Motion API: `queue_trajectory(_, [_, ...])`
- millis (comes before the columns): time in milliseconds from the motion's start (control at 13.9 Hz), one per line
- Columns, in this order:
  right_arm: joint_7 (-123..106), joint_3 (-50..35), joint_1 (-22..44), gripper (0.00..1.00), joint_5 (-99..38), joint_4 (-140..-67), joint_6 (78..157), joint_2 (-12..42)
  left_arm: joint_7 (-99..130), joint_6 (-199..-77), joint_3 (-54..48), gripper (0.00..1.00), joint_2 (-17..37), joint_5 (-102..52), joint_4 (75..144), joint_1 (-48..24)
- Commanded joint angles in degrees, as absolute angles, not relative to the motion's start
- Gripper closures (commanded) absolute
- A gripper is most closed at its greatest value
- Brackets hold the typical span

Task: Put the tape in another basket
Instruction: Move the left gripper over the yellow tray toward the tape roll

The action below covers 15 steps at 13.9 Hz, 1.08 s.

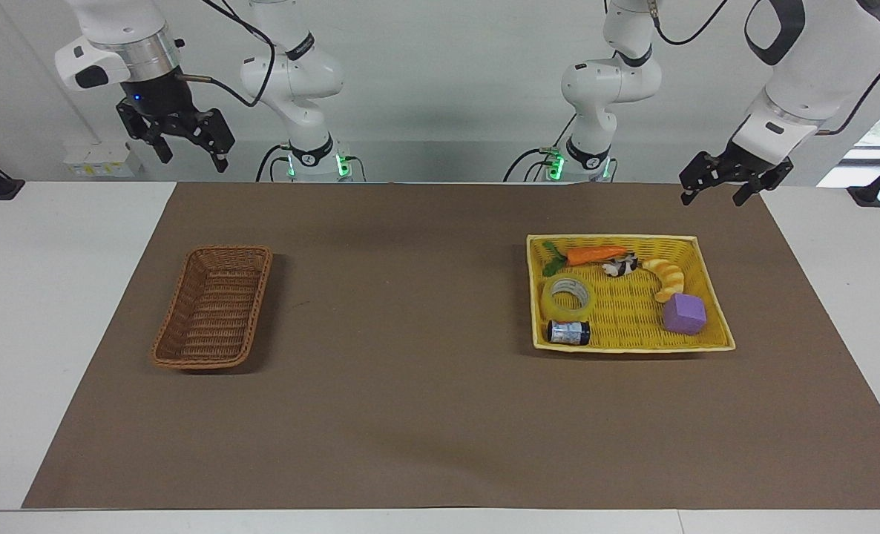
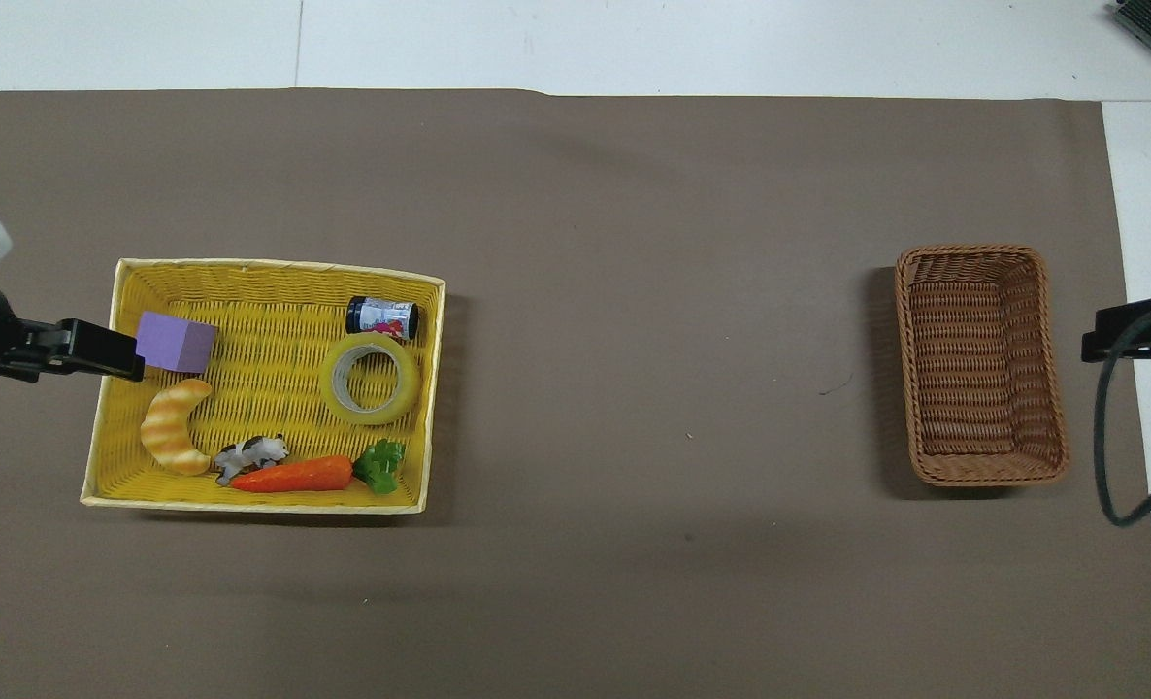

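Facing view, from its left: my right gripper (image 1: 185, 149) hangs open, high above the table's edge; the brown wicker basket (image 1: 214, 306) sits empty; the packing tape roll (image 1: 568, 296) lies in the yellow basket (image 1: 711, 293) beside a small can (image 1: 568, 331); my left gripper (image 1: 714, 188) hovers open by the middle of that basket's outer short side.

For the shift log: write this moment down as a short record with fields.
tape: the tape lies flat in the yellow basket, beside the can
other contents: carrot, toy cow, croissant, purple block
target: the brown basket holds nothing, toward the right arm's end of the table
left gripper: the left gripper is raised near the yellow basket's outer short side, fingers open, holding nothing
right gripper: the right gripper waits raised, fingers open
task status: tape not yet picked up
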<state>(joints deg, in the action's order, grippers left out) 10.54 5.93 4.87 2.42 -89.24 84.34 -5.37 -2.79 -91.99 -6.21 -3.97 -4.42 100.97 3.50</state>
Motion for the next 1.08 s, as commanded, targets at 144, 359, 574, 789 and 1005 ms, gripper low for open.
queue_trajectory(144, [8.79,5.89,4.22,0.0,0.79,-90.09,84.11,-6.33,-8.96,-97.82,-5.89,0.0,-9.4,-5.8,112.76,0.97])
queue_trajectory(359, [8.79,5.89,4.22,0.0,0.79,-90.09,84.11,-6.33,-8.79,-100.18,-5.89,0.0,-9.49,-5.8,115.22,-0.17])
queue_trajectory(574, [8.79,5.89,4.22,0.0,0.79,-90.09,84.11,-6.33,-5.56,-104.05,-5.89,0.0,-8.53,-5.8,116.01,-2.54])
queue_trajectory(789, [8.79,5.89,4.22,0.0,0.79,-90.09,84.11,-6.33,2.87,-108.97,-5.89,0.0,-7.65,-5.8,116.28,-4.3])
queue_trajectory(1005, [8.79,5.89,4.22,0.0,0.79,-90.09,84.11,-6.33,17.64,-110.3,-5.8,0.0,-7.38,-5.28,116.1,-5.89])
